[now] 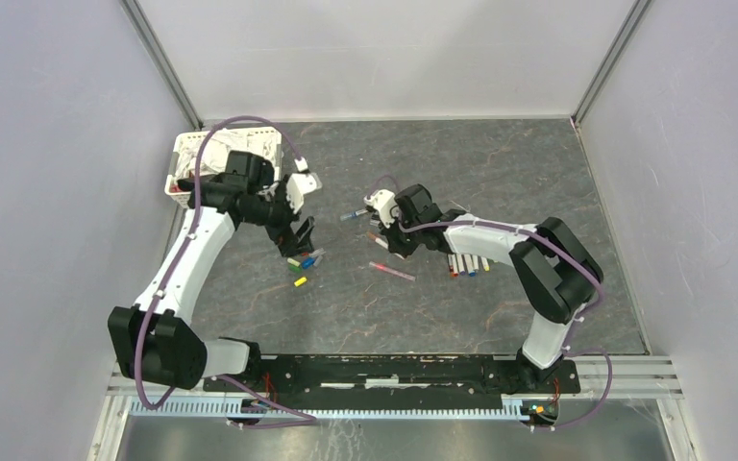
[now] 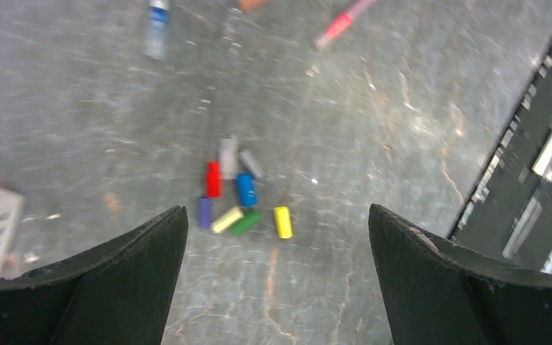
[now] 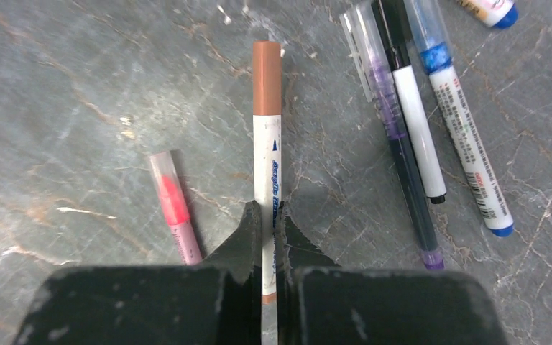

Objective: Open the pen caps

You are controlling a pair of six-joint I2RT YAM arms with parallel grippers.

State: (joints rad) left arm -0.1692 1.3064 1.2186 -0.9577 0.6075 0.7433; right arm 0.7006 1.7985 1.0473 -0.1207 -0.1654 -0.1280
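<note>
Left gripper hangs with jaws wide apart over the loose caps mid-frame on the desk, holding nothing. Over on the right, the right gripper is clamped on the brown pen by its white barrel. The pen runs straight up the frame, brown cap at the far end, so I'd guess the free left arm pulls along that line.
</note>
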